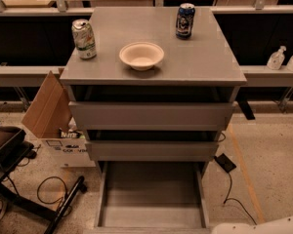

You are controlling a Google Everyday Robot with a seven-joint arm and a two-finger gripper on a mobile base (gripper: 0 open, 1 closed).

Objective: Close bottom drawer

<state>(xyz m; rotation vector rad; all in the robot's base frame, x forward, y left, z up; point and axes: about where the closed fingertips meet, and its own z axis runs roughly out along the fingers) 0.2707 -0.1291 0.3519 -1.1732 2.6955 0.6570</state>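
Observation:
The bottom drawer [151, 194] of the grey cabinet [151, 116] is pulled far out toward me, its shallow grey tray open and bare. Its front edge lies at the bottom of the camera view. The middle drawer front [151, 150] and the taller top drawer front [151, 115] sit above it, both nearly closed. Only a white rounded part of my arm [263, 225] shows at the bottom right corner. The gripper itself is out of view.
On the cabinet top stand a green can [84, 38], a white bowl [141, 55] and a dark blue can [185, 20]. A cardboard box [49, 111] leans at the left. A black chair base [19, 189] and cables [229, 189] lie on the floor.

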